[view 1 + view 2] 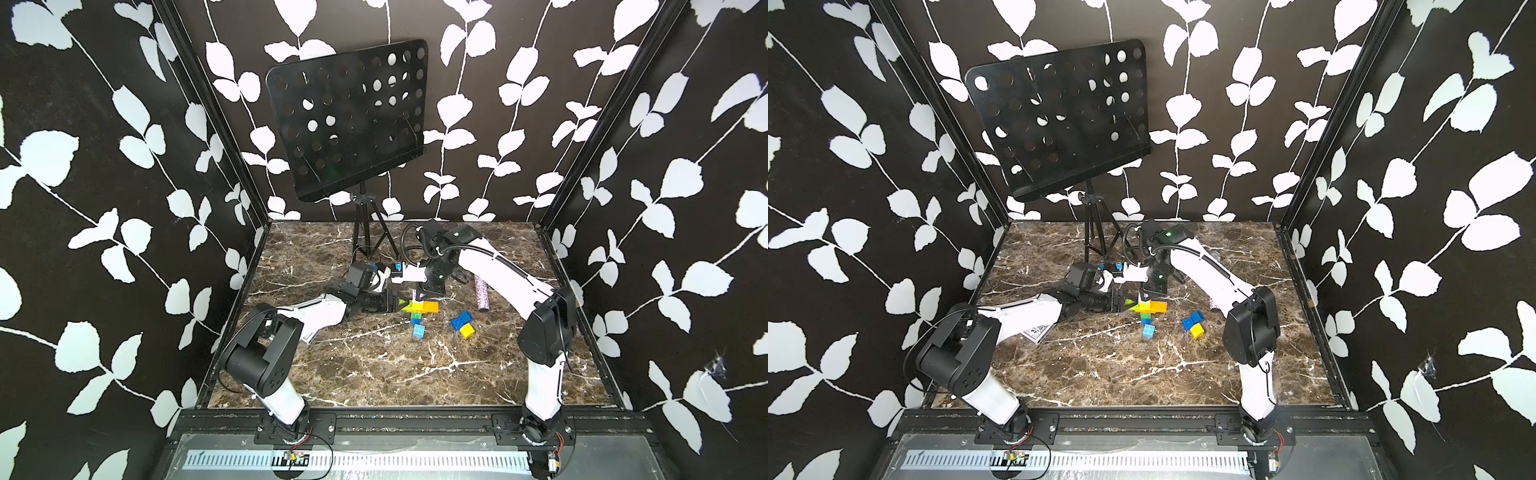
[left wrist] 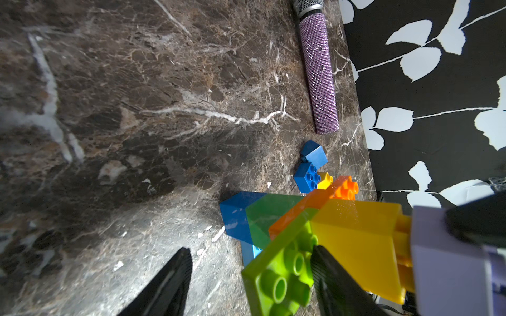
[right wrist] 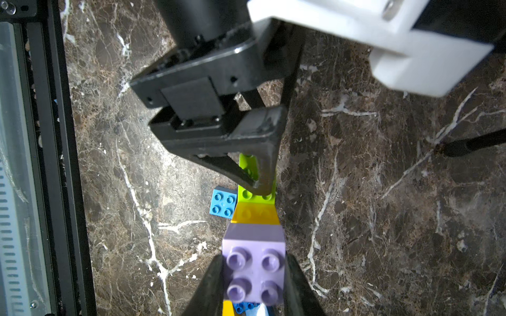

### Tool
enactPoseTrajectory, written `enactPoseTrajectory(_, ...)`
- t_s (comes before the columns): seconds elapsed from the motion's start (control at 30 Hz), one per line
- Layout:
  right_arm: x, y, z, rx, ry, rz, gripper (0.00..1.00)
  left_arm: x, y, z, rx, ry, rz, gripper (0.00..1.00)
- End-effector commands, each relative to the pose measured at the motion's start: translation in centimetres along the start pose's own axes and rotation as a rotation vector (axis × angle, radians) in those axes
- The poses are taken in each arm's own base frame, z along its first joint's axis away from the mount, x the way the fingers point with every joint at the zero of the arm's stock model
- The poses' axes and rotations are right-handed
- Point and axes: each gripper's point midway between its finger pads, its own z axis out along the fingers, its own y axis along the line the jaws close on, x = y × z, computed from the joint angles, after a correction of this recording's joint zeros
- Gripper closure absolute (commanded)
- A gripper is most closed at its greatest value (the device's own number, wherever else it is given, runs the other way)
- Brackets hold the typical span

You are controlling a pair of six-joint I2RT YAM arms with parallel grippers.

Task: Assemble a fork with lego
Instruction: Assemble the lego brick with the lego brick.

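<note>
On the marble table (image 1: 374, 374), a light blue brick (image 1: 419, 331) and some blue and yellow bricks (image 1: 463, 325) lie nearest, probably spare lego. Just behind them, mid-table, the unfinished fork (image 1: 423, 307) is upright. The left gripper (image 2: 250, 250), fingers apart, rests one finger on the fork's lime plate (image 2: 279, 279), likely bracing it. The right gripper (image 3: 253, 257) is clamped on a lilac brick (image 3: 253, 238), apparently seating a prong. Farther back are a microphone (image 1: 482, 295) and a music stand (image 1: 349, 120). No containers are in view.

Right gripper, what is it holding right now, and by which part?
The right gripper holds the pale lilac square studded brick, pinched across two opposite side walls, with the studded top left uncovered.
</note>
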Motion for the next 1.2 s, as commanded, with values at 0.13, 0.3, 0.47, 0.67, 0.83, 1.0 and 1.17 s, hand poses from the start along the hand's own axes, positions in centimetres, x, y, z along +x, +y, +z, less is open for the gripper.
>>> enactPoseTrajectory(0.13, 2.0, -0.2, 1.1, -0.010, 0.085, 0.038, 0.72, 0.2, 0.0, 0.3, -0.002, 0.010, 0.006, 0.29)
enactPoseTrajectory(0.3, 2.0, -0.5, 0.4, 0.012, 0.096, 0.045, 0.72, 0.2, 0.1, 0.3, -0.003, 0.010, 0.006, 0.29)
enactPoseTrajectory(0.47, 1.7, -0.8, -0.1, 0.032, 0.090, 0.047, 0.72, 0.2, 0.1, 0.4, 0.001, 0.014, 0.002, 0.29)
enactPoseTrajectory(0.67, 1.2, -0.4, -0.3, 0.021, 0.060, 0.034, 0.72, 0.2, 0.2, 0.5, 0.001, 0.014, -0.001, 0.29)
enactPoseTrajectory(0.83, 0.9, -0.2, -0.9, 0.019, 0.043, 0.007, 0.72, 0.0, 0.0, 0.5, 0.002, 0.010, 0.004, 0.29)
enactPoseTrajectory(1.0, 1.1, -0.2, -1.0, 0.007, 0.048, -0.009, 0.72, -0.2, -0.1, 0.5, 0.004, 0.008, 0.006, 0.29)
enactPoseTrajectory(1.17, 0.9, -0.1, -1.4, 0.012, 0.036, -0.024, 0.72, -0.4, -0.2, 0.5, 0.004, 0.005, 0.008, 0.29)
